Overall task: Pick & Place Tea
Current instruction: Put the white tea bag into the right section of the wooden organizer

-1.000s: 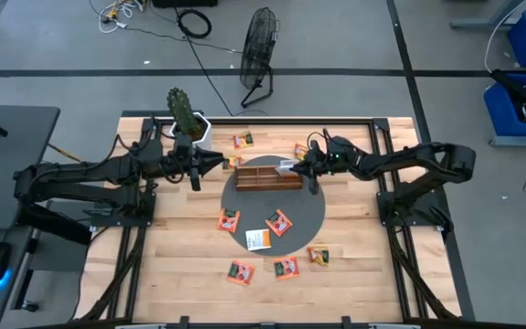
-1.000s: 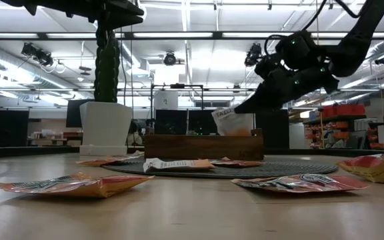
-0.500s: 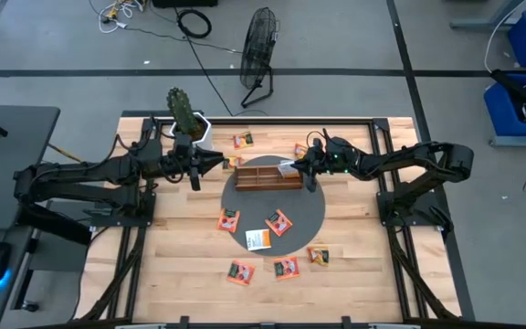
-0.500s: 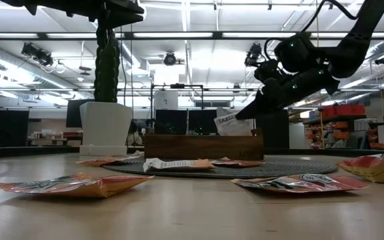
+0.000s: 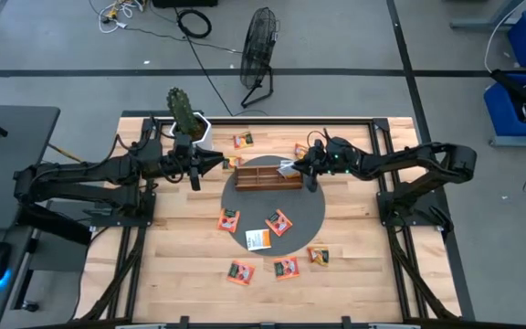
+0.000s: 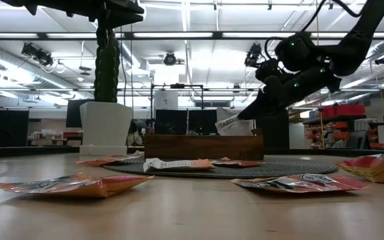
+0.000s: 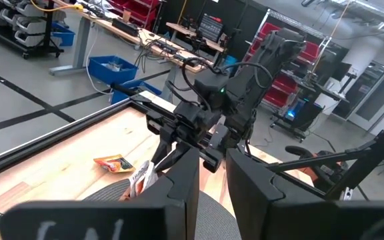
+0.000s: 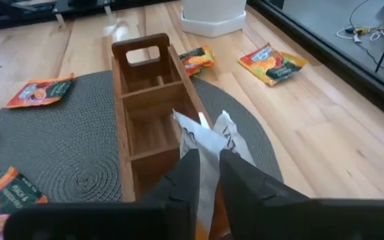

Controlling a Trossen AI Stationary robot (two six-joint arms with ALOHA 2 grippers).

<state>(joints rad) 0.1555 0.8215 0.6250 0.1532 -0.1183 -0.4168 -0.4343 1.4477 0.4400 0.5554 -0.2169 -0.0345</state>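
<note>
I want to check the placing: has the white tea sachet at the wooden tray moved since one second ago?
Yes. In the low view the white sachet now stands a little lower and more upright against the wooden tray, with the right gripper slightly lower too.

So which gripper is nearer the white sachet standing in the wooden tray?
The right gripper. It sits at the tray's right end, right at the white sachet. The left gripper hovers off the tray's opposite, left end.
</note>
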